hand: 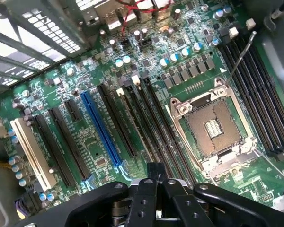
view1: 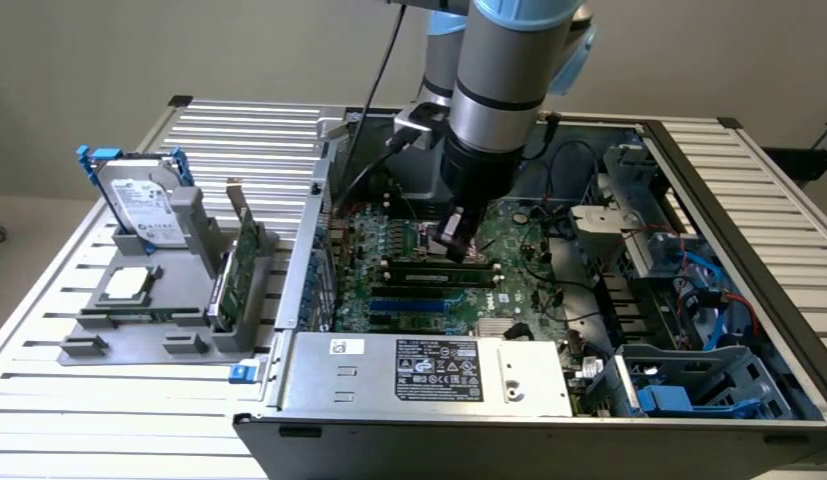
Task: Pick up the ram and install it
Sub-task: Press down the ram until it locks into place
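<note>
Inside the open computer case [view1: 733, 200], which stands on the slatted table [view1: 240, 130] toward the edge on the exterior view's right, the gripper [view1: 456, 240] is seen lowered onto the motherboard [view1: 520, 290], its fingers pressed together with no gap between them. The ram [view1: 440, 268] appears to lie lengthwise in one of the dark memory slots directly beneath the fingertips (a thin green strip with dark chips, just beside the processor socket). Nothing is pinched between the fingers; they are judged to be touching, or all but touching, the stick's upper edge.

The step in hand is taken to be the seating of the ram, the pick-up being already done. Seating of this kind calls for straight downward pressure and for the stick to be kept square in its slot, so that the end latches can catch.

From the wrist view, the closed gripper [hand: 151, 172] is seen over the row of long slots between the blue slot [hand: 102, 130] and the open socket [hand: 213, 127]; the stick cannot be told apart from the dark slots there, and the contact point is covered by the fingers. Whether the latches have closed cannot be made out. Near the table's opposite edge, a grey holder [view1: 133, 340] carries a hard drive [view1: 140, 205] and an expansion card [view1: 242, 265].
</note>
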Controlling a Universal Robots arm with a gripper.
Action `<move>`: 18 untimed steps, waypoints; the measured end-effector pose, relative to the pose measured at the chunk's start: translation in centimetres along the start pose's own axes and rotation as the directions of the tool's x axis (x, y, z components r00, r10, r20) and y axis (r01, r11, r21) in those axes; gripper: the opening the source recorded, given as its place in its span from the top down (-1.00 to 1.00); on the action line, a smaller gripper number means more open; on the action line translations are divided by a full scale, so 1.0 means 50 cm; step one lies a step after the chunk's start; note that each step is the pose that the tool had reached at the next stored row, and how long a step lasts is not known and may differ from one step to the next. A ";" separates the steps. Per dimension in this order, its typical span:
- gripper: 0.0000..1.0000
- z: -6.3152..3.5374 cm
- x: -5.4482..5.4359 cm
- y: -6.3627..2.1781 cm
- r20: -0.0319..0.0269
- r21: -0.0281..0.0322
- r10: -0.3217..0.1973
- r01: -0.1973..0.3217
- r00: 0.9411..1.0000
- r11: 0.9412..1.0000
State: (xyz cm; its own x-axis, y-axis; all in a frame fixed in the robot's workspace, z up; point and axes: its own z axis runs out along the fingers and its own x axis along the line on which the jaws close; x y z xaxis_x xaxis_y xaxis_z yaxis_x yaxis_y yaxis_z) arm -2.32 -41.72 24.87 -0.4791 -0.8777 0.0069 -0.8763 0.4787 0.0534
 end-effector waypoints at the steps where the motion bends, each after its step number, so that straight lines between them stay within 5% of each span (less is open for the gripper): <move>1: 0.79 0.000 0.000 0.000 0.001 0.000 0.019 -0.019 1.000 1.000; 6: 0.79 0.002 0.000 0.000 0.006 -0.001 0.109 -0.109 0.994 0.994; 10: 0.79 0.004 0.000 0.000 0.010 -0.002 0.181 -0.181 0.983 0.983; 18: 0.79 0.006 0.000 0.000 0.017 -0.005 0.322 -0.322 0.947 0.947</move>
State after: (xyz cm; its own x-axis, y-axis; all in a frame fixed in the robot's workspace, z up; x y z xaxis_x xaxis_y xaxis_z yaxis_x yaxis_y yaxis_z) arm -2.32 -41.72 24.56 -0.7364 -0.6766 0.0070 -0.6753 0.7356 0.0534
